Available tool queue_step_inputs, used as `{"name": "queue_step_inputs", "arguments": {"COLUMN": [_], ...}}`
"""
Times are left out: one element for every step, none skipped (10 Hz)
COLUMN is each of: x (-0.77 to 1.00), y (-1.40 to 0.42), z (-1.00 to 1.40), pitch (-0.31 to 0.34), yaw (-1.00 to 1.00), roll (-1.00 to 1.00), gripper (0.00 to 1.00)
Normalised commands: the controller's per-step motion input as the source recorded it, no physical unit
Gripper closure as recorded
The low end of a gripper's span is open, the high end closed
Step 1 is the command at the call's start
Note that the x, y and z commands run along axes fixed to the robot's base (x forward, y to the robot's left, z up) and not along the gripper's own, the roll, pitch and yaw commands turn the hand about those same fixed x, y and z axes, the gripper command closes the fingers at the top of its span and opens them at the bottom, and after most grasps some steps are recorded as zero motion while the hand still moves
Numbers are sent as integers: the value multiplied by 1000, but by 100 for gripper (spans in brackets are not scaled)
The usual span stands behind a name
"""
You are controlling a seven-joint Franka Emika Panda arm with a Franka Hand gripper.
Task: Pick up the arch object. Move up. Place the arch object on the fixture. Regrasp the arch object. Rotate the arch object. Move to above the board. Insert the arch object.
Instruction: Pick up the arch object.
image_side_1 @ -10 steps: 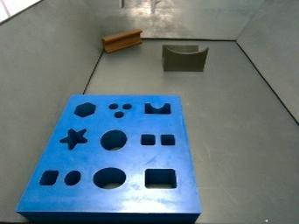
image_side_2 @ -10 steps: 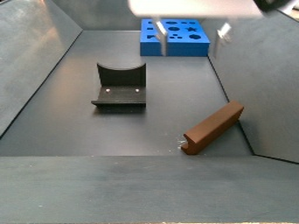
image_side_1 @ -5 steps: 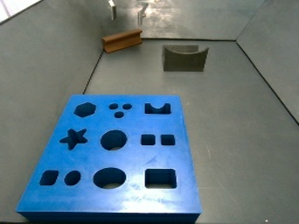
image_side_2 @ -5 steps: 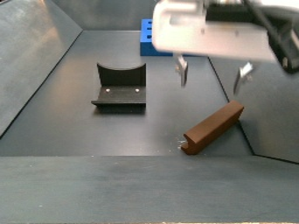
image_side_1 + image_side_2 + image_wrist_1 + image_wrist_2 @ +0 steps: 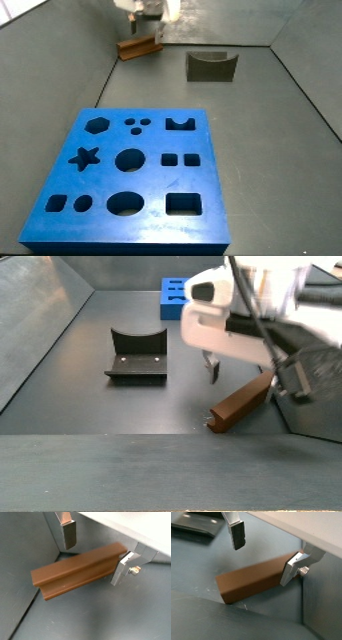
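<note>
The arch object (image 5: 241,404) is an orange-brown wooden block lying on the grey floor close to a side wall; both wrist views show it (image 5: 80,569) (image 5: 251,582). My gripper (image 5: 250,376) is low over it and open, with one finger (image 5: 68,534) off one long side and the other finger (image 5: 122,569) right at the opposite side. From the far side view, the gripper (image 5: 144,30) hangs just above the arch object (image 5: 136,45). The dark fixture (image 5: 136,356) stands apart on the floor. The blue board (image 5: 127,180) lies at the other end of the floor.
Grey walls enclose the floor, and one wall (image 5: 321,597) rises right beside the arch object. The fixture (image 5: 209,66) stands near the back wall, a short way from the gripper. The arm's body hides part of the board (image 5: 175,298).
The gripper has come down from above and now straddles the arch object with its fingers apart. The arch object, fixture and board have not moved.
</note>
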Motion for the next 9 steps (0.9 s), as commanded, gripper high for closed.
{"name": "queue_step_inputs", "arguments": {"x": [-209,-194,-63,0,0,0,0,0,0], "y": [89,154,217,157,134,0,0,0,0], "z": [-903,-877,-840,-780,-597,0,0,0,0], "pitch": [-106,-116,-121,-110,-101,-19,0,0,0], "yaw": [-849,-746,-626,-497,-320,0,0,0,0], "roll": [0,-17,-44,-67,-141,0,-10,0,0], "gripper": [0,0,0,0,0,0,0,100,100]}}
